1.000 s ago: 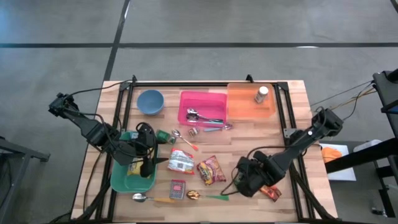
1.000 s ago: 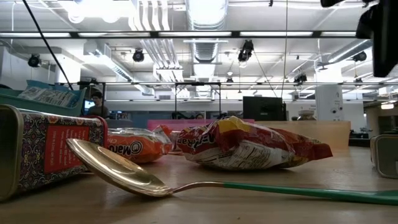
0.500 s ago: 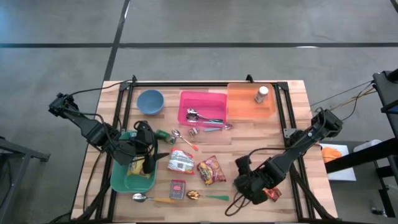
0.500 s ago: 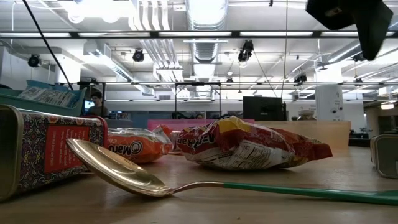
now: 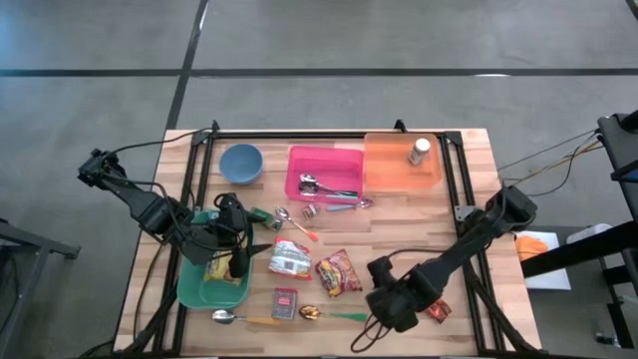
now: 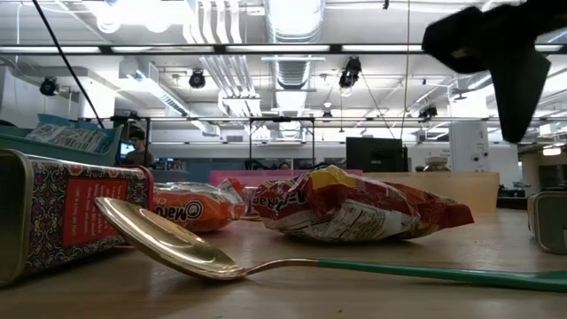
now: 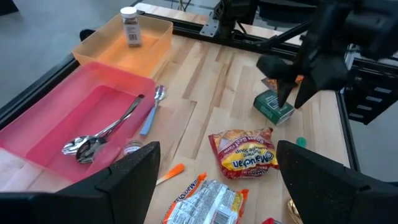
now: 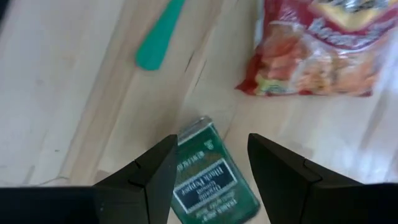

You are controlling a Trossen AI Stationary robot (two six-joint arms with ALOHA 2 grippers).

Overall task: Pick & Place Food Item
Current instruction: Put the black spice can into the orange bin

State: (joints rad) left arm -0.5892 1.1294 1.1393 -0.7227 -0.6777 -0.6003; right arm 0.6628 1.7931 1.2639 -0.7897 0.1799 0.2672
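While the right gripper (image 8: 211, 143) hangs over the front right part of the wooden table (image 5: 469, 179), its two dark fingers stand spread apart and pinch nothing. Below the gap between them lies the small green rectangular tin with a printed label (image 8: 208, 180). It rests flat on the wood, just beside the red and yellow crinkled noodle packet (image 7: 244, 154).

The tin looks stiff and light. It should not give under the pads, but its smooth painted faces could slip, and it may skate on the table if one finger lands first. The better hold is probably across its two long narrow sides, near the middle. The fingers must come down level on both sides at once. From the right wrist view the tin sits skewed to the fingers, though how far is hard to judge.

The left gripper (image 7: 217, 146) waits over the green plastic tray (image 5: 194, 284), its fingers wide apart and empty.
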